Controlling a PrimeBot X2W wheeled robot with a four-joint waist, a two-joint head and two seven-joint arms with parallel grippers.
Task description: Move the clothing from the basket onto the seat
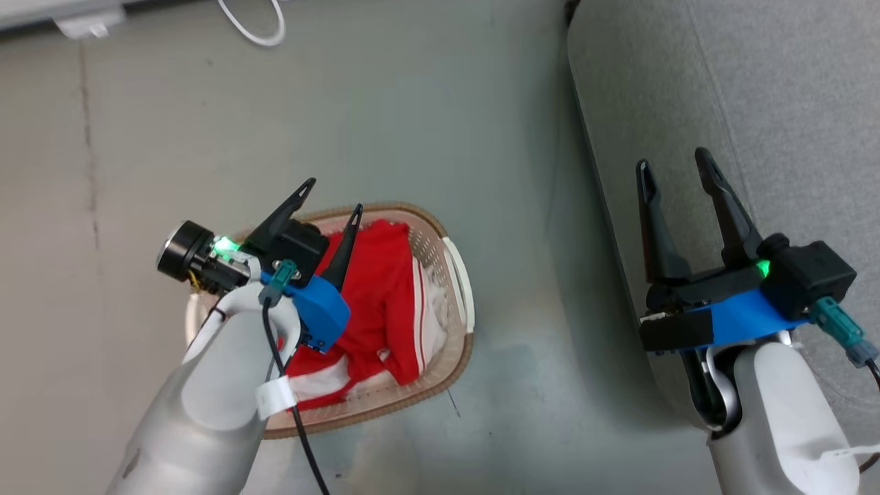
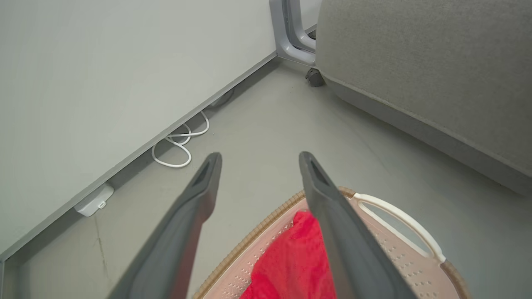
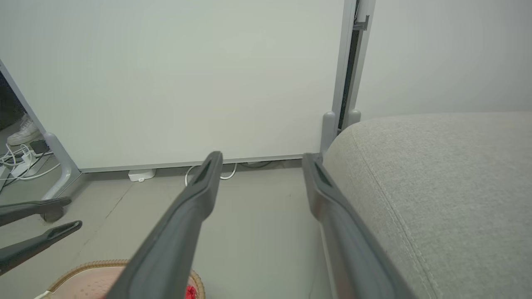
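The clothing (image 1: 381, 295) is bright red fabric with white stripes, heaped in the cream basket (image 1: 457, 275) with a brown woven rim that stands on the floor. My left gripper (image 1: 335, 194) hangs open over the basket's far left part, above the fabric and not touching it. In the left wrist view the open left gripper (image 2: 259, 155) frames the floor beyond the basket rim (image 2: 249, 241), with clothing (image 2: 291, 265) below. My right gripper (image 1: 672, 159) is open and empty over the left edge of the grey seat (image 1: 756, 103). The right gripper (image 3: 262, 155) points along the seat (image 3: 449, 178) toward the wall.
A white cable (image 1: 258, 27) lies looped on the floor by the wall panel. A small white box (image 2: 93, 201) sits at the panel's base. A panel foot with a caster (image 2: 314, 77) stands near the seat's far corner. A shoe (image 3: 25, 133) shows beyond the panel's left end.
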